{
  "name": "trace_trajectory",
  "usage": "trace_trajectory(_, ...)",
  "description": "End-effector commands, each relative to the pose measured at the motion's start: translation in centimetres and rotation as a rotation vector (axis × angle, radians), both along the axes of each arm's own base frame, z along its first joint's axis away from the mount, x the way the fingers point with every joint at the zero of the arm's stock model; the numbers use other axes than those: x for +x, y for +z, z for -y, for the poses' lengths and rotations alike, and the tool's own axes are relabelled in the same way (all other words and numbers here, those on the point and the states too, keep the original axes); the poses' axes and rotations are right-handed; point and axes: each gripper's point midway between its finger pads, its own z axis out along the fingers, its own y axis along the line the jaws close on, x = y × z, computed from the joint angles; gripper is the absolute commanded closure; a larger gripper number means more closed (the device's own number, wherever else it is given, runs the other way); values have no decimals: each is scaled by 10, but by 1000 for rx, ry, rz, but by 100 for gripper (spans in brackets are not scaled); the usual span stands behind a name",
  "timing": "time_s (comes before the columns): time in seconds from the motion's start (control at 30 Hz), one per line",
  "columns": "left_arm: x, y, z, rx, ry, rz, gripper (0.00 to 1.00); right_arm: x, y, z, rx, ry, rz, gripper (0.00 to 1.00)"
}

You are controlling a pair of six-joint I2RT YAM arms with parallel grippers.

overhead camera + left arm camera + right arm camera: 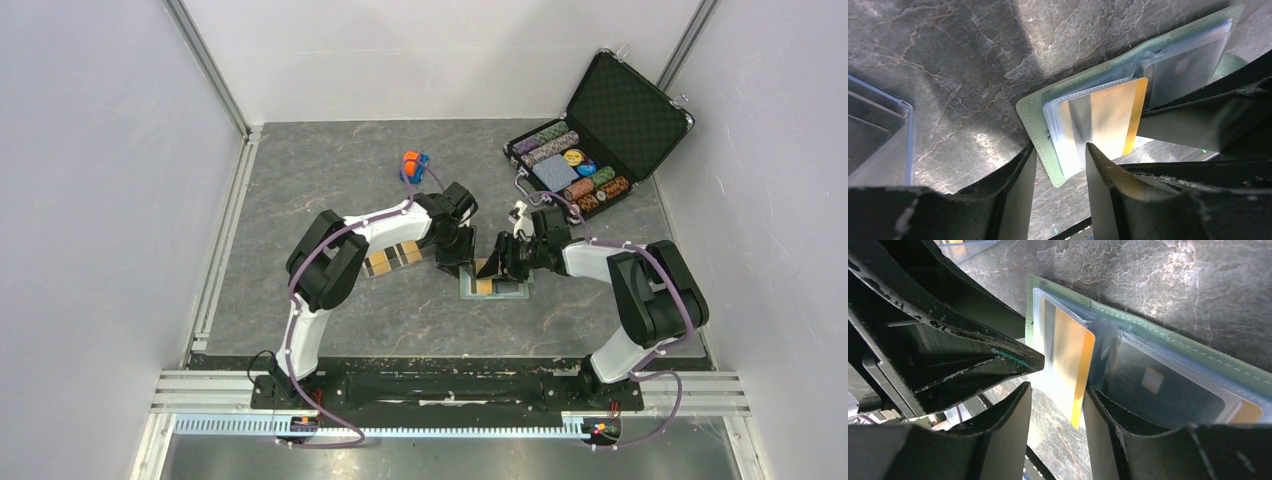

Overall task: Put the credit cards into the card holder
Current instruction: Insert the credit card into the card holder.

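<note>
Top view: card holder [495, 287] is lying open and flat on the table [300, 170], near centre. Both arms are reaching in over it, left tool [455, 252] at its 10 o'clock, right tool [508, 262] at its 12 o'clock.

Left wrist view: the gold card [1108, 120] is sitting part-way in a clear pocket of the holder's pale inner leaf, with one long edge sticking out. The left tool is standing released, fingers apart, and the holder's near corner is showing in the gap.

Right wrist view: the right tool's fingers are parted. The gold card's free edge is lying in the gap, against one finger [1108, 430]. The tool is not grasping the card. A dark card [1158, 385] is sitting in the next pocket.

Loose cards [392, 257] are lying in the clear tray [883, 145], at 9 o'clock of the holder. Toy car [413, 166] is sitting at 11 o'clock, and the open chip case [605, 135] at 2 o'clock.
</note>
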Motion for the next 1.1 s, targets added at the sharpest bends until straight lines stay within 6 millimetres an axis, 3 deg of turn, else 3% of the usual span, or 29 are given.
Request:
trace_trajectory(0.0,2,-1,10,-19,9,-2,52,-4,-7,-3,10,3,-12,55)
trace_trajectory(0.37,1,62,41,-283,-17,56,60,-1,3,-9,51,16,-4,50)
trace_trajectory(0.5,-2,74,44,-345,-19,64,65,1,8,-11,65,18,3,45)
trace_trajectory(0.8,-12,70,46,-406,-27,23,80,4,13,-13,77,26,18,35)
trace_trajectory(0.93,-11,56,35,-327,-12,19,98,5,19,-14,83,24,33,31)
trace_trajectory(1.07,-8,57,27,-292,-11,40,98,6,26,-14,91,24,42,26)
